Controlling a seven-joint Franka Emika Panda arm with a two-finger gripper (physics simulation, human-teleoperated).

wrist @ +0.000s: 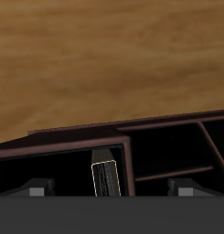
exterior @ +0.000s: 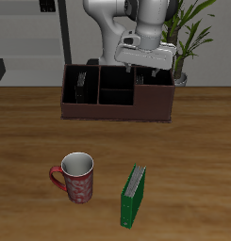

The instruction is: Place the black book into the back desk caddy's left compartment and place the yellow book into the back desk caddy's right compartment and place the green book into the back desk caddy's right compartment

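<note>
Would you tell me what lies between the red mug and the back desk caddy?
Only bare table between the red mug and the back desk caddy, shown in the exterior view.

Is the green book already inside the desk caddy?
No, the green book stands on the table near the front edge, beside the red mug, far from the caddy.

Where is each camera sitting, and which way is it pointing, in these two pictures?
Exterior view: in front of the table and above it, facing back past the mug and the green book to the back desk caddy; the arm and gripper show over the caddy.
Wrist view: on the gripper, looking down into the right compartment; only its spread fingers show, with the yellow book between them.
Shared: the caddy and the wooden table.
</note>
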